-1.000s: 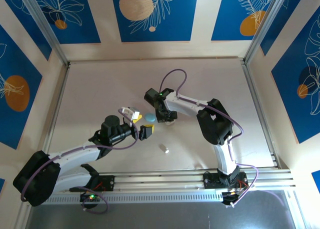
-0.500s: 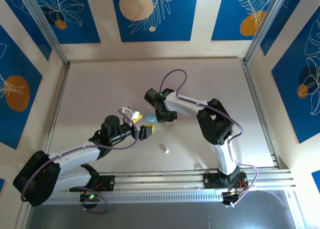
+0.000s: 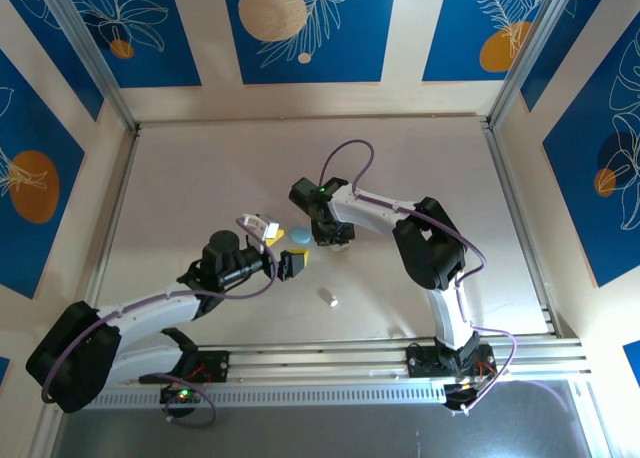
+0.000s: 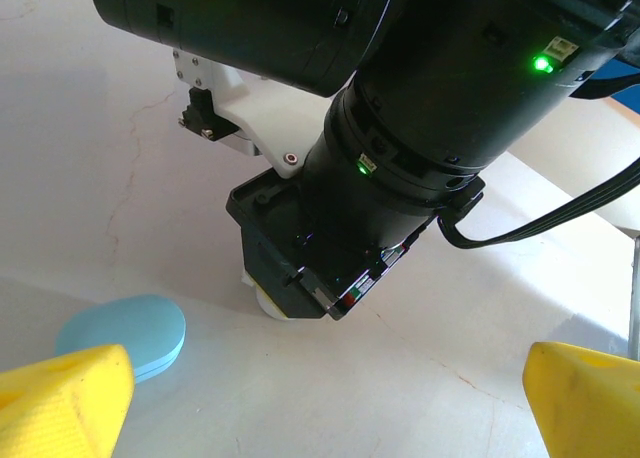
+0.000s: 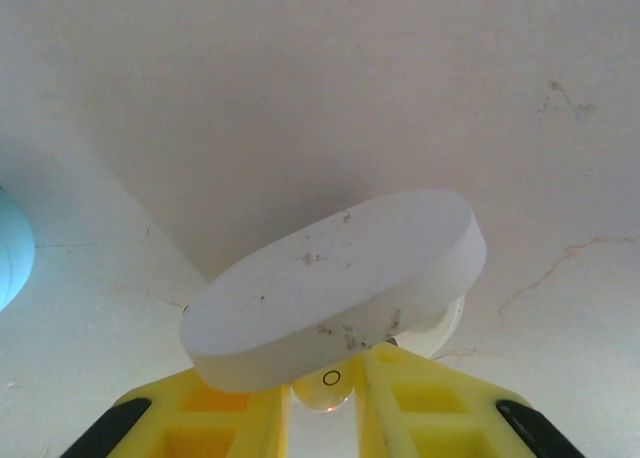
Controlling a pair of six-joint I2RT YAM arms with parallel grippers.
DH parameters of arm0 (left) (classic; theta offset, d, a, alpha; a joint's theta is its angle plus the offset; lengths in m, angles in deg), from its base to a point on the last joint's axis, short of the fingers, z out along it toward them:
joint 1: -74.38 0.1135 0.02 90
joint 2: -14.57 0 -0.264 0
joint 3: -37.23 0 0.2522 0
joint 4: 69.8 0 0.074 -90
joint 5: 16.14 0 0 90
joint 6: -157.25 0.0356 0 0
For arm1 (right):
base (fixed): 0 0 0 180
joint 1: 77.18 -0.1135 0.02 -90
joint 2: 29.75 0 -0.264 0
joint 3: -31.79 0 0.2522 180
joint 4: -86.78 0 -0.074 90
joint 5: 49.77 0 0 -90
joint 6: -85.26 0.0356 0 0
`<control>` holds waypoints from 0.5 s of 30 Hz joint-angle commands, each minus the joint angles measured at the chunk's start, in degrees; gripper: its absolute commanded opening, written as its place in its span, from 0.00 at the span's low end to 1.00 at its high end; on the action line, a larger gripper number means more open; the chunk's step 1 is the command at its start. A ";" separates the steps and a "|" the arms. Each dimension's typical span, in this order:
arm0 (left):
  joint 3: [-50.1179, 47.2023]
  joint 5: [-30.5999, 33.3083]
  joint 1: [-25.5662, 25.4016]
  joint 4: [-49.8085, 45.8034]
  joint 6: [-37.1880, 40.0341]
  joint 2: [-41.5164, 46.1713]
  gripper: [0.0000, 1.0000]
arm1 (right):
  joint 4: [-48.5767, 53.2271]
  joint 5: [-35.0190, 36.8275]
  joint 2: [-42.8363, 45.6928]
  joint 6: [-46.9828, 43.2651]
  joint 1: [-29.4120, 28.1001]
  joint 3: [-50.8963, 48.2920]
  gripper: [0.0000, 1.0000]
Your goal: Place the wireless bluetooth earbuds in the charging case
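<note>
A white oval charging case (image 5: 335,283) lies right in front of my right gripper (image 5: 325,403), its lid raised and tilted. Under the lid a small pale round earbud (image 5: 325,386) sits between my yellow fingers (image 5: 425,408), which stand close on either side; whether they still press it is unclear. In the top view the right gripper (image 3: 337,238) points down at the table's middle, with a closed light blue case (image 3: 300,236) just to its left. My left gripper (image 3: 285,250) is open beside that blue case (image 4: 125,333), nothing between its fingers (image 4: 60,403). A white earbud (image 3: 328,298) lies loose nearer the bases.
The right arm's black wrist (image 4: 400,148) looms over the left wrist view, the white case (image 4: 265,300) peeking from beneath it. The pale table (image 3: 200,178) is bounded by metal rails and blue patterned walls.
</note>
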 commanded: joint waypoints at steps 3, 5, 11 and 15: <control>-0.25 -0.75 0.48 1.95 -0.62 0.63 1.00 | 0.65 -1.02 0.99 0.12 0.24 -0.79 0.23; -0.31 -0.84 0.46 2.02 -0.62 0.62 1.00 | 0.65 -1.07 1.08 0.19 0.23 -0.71 0.24; -0.31 -0.84 0.46 2.00 -0.62 0.66 1.00 | 0.74 -1.16 1.52 0.28 0.28 -0.79 0.25; -0.31 -0.82 0.46 1.98 -0.62 0.66 1.00 | 0.83 -1.16 1.86 0.21 0.23 -0.80 0.26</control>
